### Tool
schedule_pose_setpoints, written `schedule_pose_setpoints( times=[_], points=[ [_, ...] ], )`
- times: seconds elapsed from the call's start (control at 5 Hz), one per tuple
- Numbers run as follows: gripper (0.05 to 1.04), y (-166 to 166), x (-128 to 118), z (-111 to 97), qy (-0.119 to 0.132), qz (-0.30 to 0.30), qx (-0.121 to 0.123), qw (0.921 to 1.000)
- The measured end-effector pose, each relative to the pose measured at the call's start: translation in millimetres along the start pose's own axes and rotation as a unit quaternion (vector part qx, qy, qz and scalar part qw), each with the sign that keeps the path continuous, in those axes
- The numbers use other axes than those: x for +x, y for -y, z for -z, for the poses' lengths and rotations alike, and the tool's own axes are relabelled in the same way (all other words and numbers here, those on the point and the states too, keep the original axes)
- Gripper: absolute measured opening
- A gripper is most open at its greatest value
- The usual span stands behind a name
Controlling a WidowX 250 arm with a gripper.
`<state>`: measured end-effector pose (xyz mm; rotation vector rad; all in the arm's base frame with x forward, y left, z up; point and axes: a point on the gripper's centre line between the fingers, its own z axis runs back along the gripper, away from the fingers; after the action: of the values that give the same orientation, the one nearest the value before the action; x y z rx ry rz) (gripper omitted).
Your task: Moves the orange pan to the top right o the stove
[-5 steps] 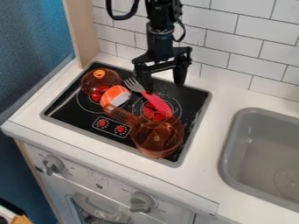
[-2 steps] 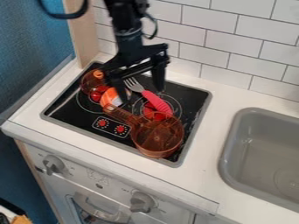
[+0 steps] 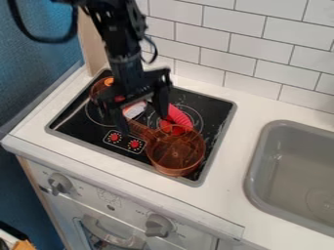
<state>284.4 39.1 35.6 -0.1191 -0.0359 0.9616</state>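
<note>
Over the stove point(image 3: 219, 110), a lowered black gripper point(image 3: 142, 121), spread wide and with nothing visibly in its grasp.
Just swung leftward and down from above the red utensil point(image 3: 177, 117), now close to the pan handle point(image 3: 142, 130); no shift seen in the orange pan point(image 3: 175, 155), at the near right of the stovetop. Probably lining up for a grasp, with the carry to the top right yet to begin.

We observe a black robot arm point(image 3: 124, 61) with a rounded, tapering forearm and small pale marks above it. A thick black cable point(image 3: 46, 39) loops outward; a thinner cable point(image 3: 156, 50) curves opposite. We note two black, blocky fingers point(image 3: 159, 102) below a crossbar.
</note>
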Motion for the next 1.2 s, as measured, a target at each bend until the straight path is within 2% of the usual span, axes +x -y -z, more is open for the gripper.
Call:
schedule_pose_setpoints(
  times=[0.4, 0.6, 0.8, 1.2],
  points=[
    [1.001, 4, -17, 32, -0.008, 0.048, 0.011, 0.9988],
    [1.001, 2, -18, 46, -0.011, 0.053, 0.019, 0.9984],
    [0.967, 7, -20, 57, -0.001, 0.070, 0.030, 0.9970],
    [0.408, 9, -22, 60, 0.020, 0.078, 0.006, 0.9968]
  ],
)
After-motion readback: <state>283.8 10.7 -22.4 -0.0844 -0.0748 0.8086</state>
